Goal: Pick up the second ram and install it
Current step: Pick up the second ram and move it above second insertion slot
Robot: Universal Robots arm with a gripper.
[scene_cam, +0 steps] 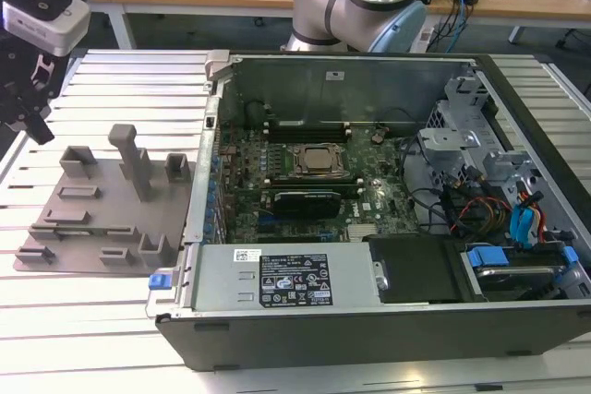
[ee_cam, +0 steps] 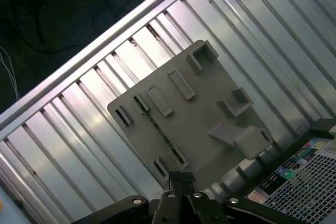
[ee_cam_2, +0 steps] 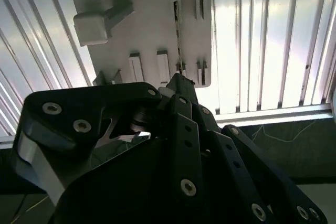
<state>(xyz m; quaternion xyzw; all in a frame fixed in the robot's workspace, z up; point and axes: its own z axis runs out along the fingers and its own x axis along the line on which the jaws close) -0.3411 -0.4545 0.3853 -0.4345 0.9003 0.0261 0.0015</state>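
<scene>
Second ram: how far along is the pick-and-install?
Done: nothing on this stick yet. The second ram stands on edge in the grey fixture plate, outside the open case. In hand: nothing; the gripper hangs over the plate near one end of the stick, clear of it. Left: the whole pick, and seating it on the motherboard.

Glare whitens the slatted table; the tool looms dark, backlit.
</scene>
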